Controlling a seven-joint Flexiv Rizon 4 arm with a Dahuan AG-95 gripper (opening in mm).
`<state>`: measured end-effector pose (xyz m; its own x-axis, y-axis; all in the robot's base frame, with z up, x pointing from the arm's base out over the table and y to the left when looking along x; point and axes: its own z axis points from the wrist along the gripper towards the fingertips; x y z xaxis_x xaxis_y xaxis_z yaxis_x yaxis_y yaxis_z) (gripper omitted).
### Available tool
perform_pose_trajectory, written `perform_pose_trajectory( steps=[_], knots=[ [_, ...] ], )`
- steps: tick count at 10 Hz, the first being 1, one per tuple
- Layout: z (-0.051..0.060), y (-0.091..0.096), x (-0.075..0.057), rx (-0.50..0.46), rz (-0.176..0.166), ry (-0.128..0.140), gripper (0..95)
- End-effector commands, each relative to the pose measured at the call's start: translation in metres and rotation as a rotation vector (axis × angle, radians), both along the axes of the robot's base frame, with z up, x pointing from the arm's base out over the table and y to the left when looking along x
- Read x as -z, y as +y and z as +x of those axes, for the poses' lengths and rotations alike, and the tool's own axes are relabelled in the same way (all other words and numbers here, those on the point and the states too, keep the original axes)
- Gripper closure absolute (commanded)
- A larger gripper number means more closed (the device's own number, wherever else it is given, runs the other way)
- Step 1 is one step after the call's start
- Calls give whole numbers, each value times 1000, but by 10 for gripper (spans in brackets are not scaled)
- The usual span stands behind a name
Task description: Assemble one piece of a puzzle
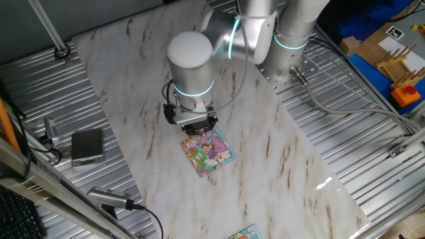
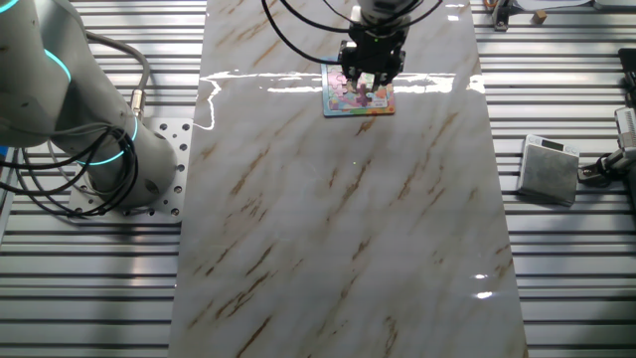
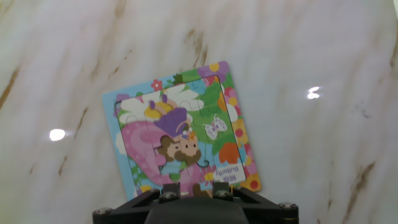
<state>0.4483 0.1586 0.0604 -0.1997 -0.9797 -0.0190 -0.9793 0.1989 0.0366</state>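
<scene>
The small square cartoon jigsaw board with pink figures and a green, yellow and blue border, the puzzle (image 3: 183,137), lies flat on the white brown-veined marble counter (image 2: 338,229), in the middle of the hand view and slightly turned. The black two-finger claw (image 1: 194,123) hangs just over the puzzle's near edge, at the bottom centre of the hand view. The tiny pink-purple piece cannot be made out apart from the printed picture, and whether the claw is gripping it or open I cannot tell; its tips are hidden. To seat a piece well, the claw should probably come straight down, matched to the board's rotation, pressing gently so the thin board does not slide on the glossy counter.
</scene>
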Motion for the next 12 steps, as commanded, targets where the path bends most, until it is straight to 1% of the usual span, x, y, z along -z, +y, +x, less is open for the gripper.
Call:
perform_pose_trajectory(
  steps=[1,2,8,11,12],
  knots=[
    [0,6,2,5,2,-3,950],
    [-1,11,5,6,2,-5,950],
    [-3,27,9,-5,-3,-7,950],
    [-3,27,9,-4,0,-9,950],
    [-3,27,9,-20,3,-10,950]
  ],
)
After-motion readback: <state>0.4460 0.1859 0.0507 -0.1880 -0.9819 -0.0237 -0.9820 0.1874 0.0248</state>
